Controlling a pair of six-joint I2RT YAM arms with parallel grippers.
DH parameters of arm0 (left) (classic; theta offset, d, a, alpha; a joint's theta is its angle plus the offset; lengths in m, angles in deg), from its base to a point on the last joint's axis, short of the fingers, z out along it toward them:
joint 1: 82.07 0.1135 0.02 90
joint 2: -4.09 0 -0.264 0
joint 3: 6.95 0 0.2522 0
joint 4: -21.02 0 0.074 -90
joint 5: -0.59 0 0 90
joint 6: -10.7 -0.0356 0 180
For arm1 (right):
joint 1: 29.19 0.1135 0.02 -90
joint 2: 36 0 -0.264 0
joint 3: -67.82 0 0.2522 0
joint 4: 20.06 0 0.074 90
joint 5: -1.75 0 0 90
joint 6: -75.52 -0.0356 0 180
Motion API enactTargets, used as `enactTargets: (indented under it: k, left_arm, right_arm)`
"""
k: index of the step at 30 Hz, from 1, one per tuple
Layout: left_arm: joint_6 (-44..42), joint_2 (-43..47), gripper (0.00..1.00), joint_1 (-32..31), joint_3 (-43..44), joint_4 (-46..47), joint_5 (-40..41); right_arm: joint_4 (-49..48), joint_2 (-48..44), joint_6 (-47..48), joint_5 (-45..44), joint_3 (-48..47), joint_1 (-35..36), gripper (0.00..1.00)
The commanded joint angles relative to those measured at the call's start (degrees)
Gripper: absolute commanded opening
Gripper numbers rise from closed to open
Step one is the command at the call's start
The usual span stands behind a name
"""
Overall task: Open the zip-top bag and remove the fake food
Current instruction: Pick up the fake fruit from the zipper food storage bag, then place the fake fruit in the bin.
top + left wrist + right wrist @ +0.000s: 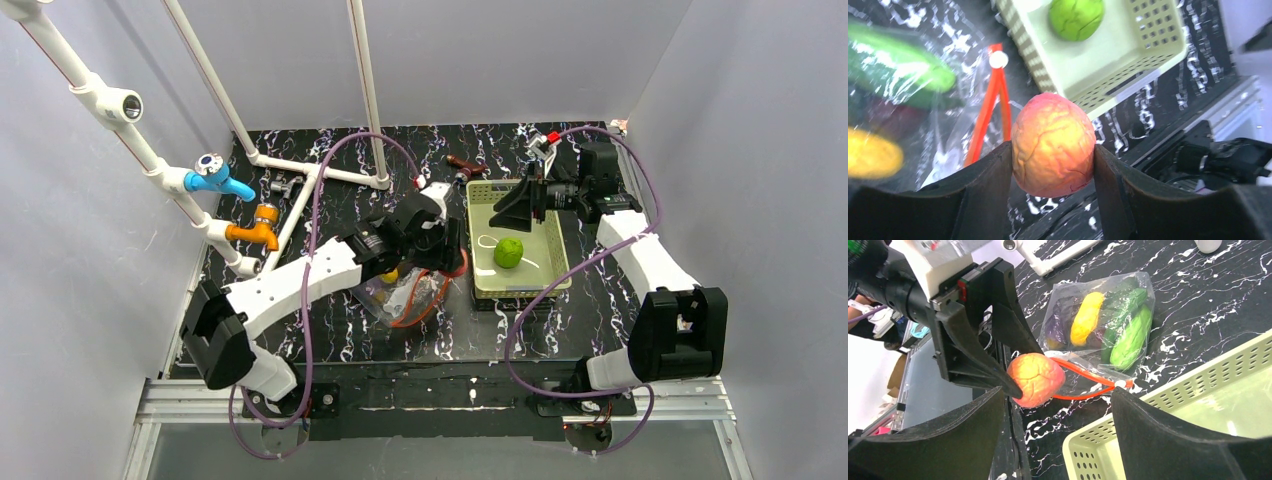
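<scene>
My left gripper [438, 252] is shut on the red-orange tomato [1053, 145], which is held above the table between the bag and the basket; the tomato also shows in the right wrist view [1035, 379]. The clear zip-top bag [408, 296] lies on the table with its red-orange zipper strip [1088, 385] parted. Inside it are a green cucumber [1130, 335], a yellow piece [1088, 317] and a purple eggplant [1058, 330]. A green round fruit [509, 252] lies in the yellow-green basket [548, 282]. My right gripper [525, 205] is open and empty over the basket's far end.
A white pipe frame [300, 170] with a blue tap [222, 180] and an orange tap [258, 230] stands at the back left. A brown object with a handle [467, 167] lies behind the basket. Grey walls close in both sides.
</scene>
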Motion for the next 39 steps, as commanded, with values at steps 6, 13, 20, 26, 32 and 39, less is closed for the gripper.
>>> enactTargets:
  k: [6, 13, 20, 26, 32, 39]
  left_arm:
    - [1.45, -9.2, 0.0, 0.26, 8.66, 8.19, -8.91]
    - [2.9, -15.92, 0.0, 0.25, 11.16, 11.13, -11.37]
    - [4.23, -21.04, 0.06, 0.31, 13.44, 11.83, -12.25]
    - [4.57, -21.6, 0.33, 0.28, 13.15, 11.59, -12.07]
    - [4.34, -20.02, 0.56, 0.25, 12.13, 11.5, -11.69]
    - [3.41, -15.77, 0.82, 0.28, 8.97, 12.4, -11.55]
  right_arm:
    - [-0.11, -2.72, -5.23, 1.3, -1.05, -4.19, 0.84]
    - [-1.31, -2.68, -5.23, -1.53, -0.16, -5.93, 0.84]
    - [-1.22, -2.37, -5.23, -1.53, -0.08, -5.91, 0.84]
    - [-1.22, -2.18, -5.23, -1.53, -0.07, -5.93, 0.84]
    - [-0.8, -2.42, -5.23, -1.53, 0.12, -7.58, 0.84]
    - [-3.53, -3.96, -5.23, -1.53, 1.75, -8.33, 0.84]
